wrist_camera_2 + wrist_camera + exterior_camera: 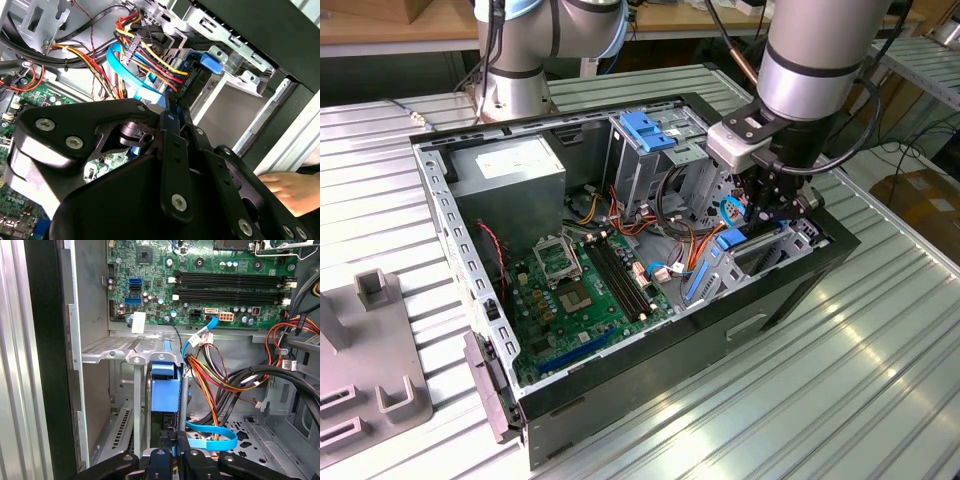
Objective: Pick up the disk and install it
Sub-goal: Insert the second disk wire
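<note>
Table [880,380] of ribbed metal carries an open computer case [650,360] lying on its side, so its inside faces up for the arm to reach down. A green circuit board [590,290] covers the case floor around seven o'clock of the arm. At the case's front edge sits a metal drive bay [125,352]. The disk [165,390], edge-on with its blue bracket showing in the first wrist view, stands partway inside that bay, probably because the slot takes it edgewise. The gripper [172,452] sits directly above the disk, its fingers clenched on the top edge. A person's hand [285,190] rests near the case in the second wrist view.
</note>
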